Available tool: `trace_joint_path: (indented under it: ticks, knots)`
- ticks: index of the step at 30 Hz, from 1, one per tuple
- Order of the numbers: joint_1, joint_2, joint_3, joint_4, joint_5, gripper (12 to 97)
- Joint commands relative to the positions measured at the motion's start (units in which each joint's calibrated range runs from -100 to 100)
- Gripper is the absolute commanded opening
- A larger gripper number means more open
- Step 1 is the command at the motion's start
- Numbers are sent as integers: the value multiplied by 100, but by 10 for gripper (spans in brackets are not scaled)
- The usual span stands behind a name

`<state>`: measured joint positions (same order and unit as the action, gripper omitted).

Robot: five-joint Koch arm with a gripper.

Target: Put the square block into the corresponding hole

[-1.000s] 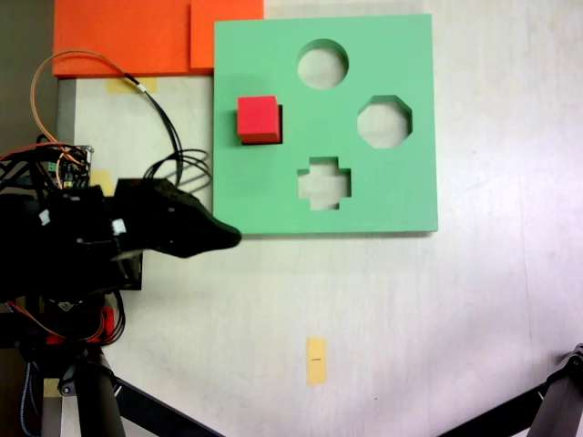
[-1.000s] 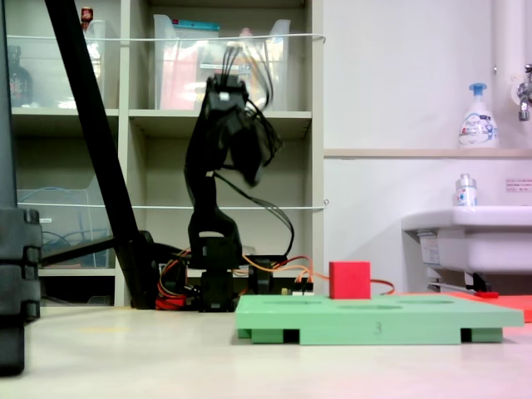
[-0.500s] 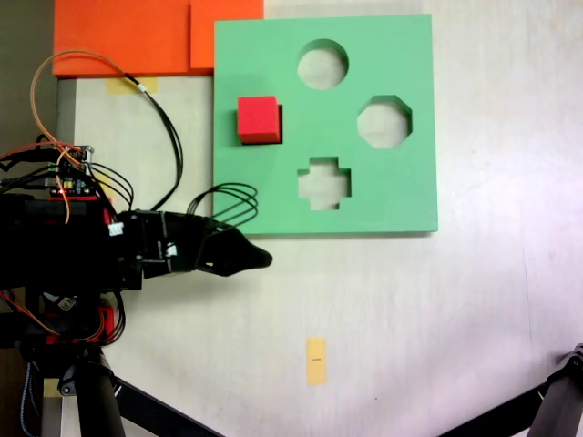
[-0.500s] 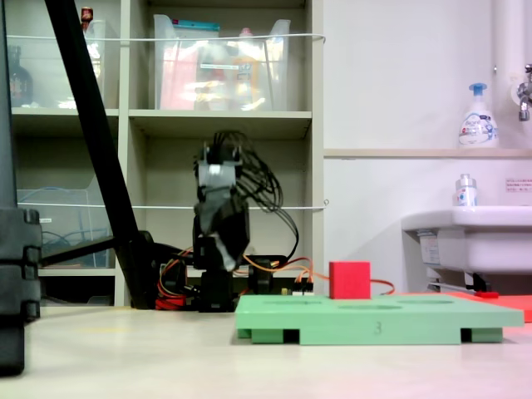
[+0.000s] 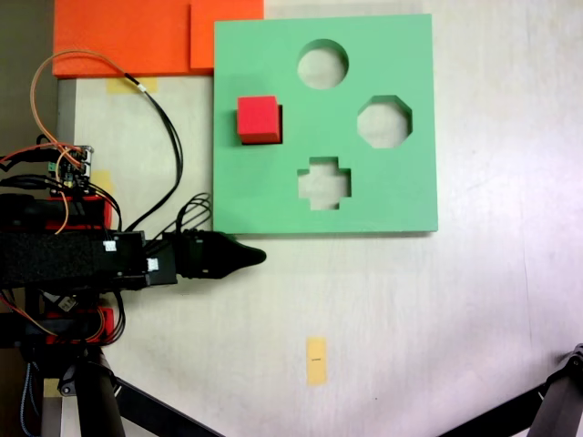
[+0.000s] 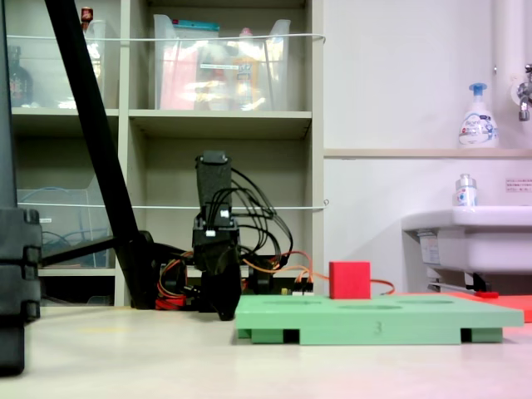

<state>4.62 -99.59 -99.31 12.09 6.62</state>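
In the overhead fixed view the black arm lies folded low at the left, its dark pointed gripper (image 5: 250,258) aimed rightward over the pale table (image 5: 437,319), just below the near-left corner of the flat green foam board (image 5: 401,55). The side-on fixed view puts the gripper (image 6: 224,309) down close to the tabletop beside the board's left end. Its jaws taper to one dark point in both fixed views, so whether they are spread or pressed together cannot be told; nothing is visibly between them.

Further right, the small bright red foam cube (image 5: 258,119) stands on the board's left part, well apart from the gripper. From the side the cube (image 6: 349,280) rises almost its full height above the board, so it appears to rest over the square cutout (image 5: 279,123), of which only a dark sliver shows at its right edge, rather than sunk in.

The step in hand is settling the arm at rest beside the board. Finishing the seating well would mean lifting clear of the board edge, coming over the cube from above, and pressing squarely on its top face, since foam against foam is likely to bind or tip under a slanted push.
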Motion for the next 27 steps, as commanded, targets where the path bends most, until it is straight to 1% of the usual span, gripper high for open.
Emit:
trace_joint_path:
  ticks: [1,5,27]
  knots:
    - [0,-41,-69,9,-190,483]
    - [20,-41,-69,-1195,-205,486]
    - [-5,-41,-69,-1060,-186,485]
